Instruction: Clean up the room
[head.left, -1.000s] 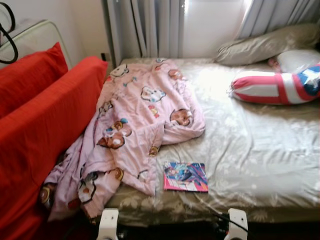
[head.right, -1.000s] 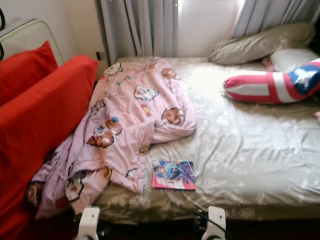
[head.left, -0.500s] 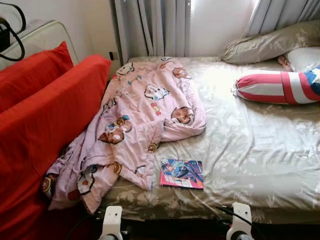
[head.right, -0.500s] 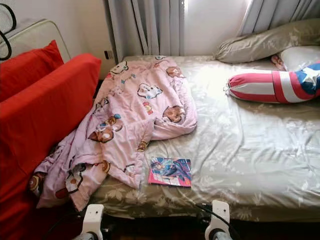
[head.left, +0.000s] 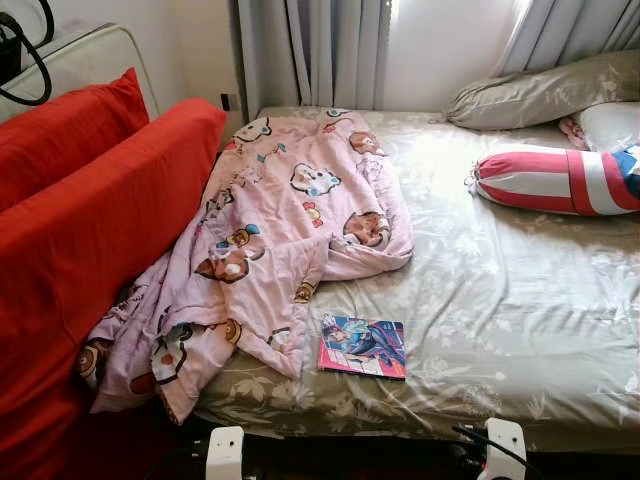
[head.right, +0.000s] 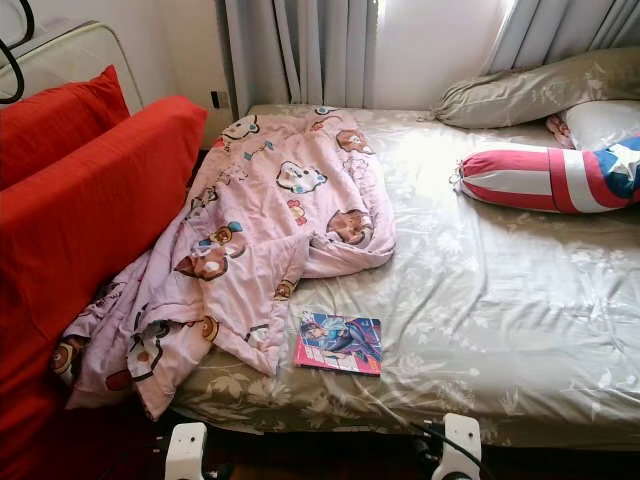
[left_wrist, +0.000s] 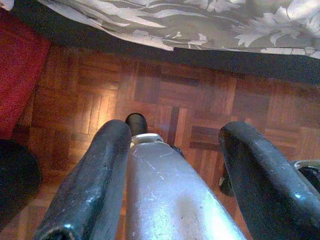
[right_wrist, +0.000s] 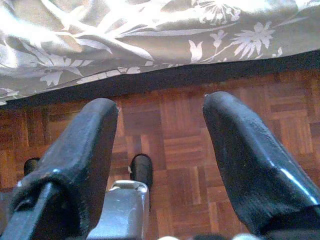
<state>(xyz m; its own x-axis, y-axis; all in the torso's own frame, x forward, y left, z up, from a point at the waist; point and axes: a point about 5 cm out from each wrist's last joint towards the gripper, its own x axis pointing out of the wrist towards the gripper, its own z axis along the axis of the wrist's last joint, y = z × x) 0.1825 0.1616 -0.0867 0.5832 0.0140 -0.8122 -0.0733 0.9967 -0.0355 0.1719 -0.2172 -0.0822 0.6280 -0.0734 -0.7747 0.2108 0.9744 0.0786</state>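
So you're looking down at the bed (head.left: 520, 300) from its foot end, and it takes up most of the frame. A pink cartoon-print blanket (head.left: 270, 250) is crumpled across the left half, running from the upper middle down to the lower left, where it spills off the mattress edge against the red sofa (head.left: 90, 230) along the left side. Just right of the blanket's lower corner, near the bottom centre, a colourful book (head.left: 363, 346) lies flat on the floral sheet — touching or nearly touching the blanket, you can't quite tell. At the upper right there's a red, white and blue striped bolster (head.left: 560, 182), with a grey-green pillow (head.left: 545, 92) behind it at the curtains (head.left: 320, 50).

Both arms hang low. Your left gripper (left_wrist: 172, 165) is spread wide and grasping nothing, pointing at the parquet floor (left_wrist: 165, 95) below the sheet's hem. Your right gripper (right_wrist: 160, 150) is the same — fingers apart, nothing between them, over the wood floor beside the bed's edge.
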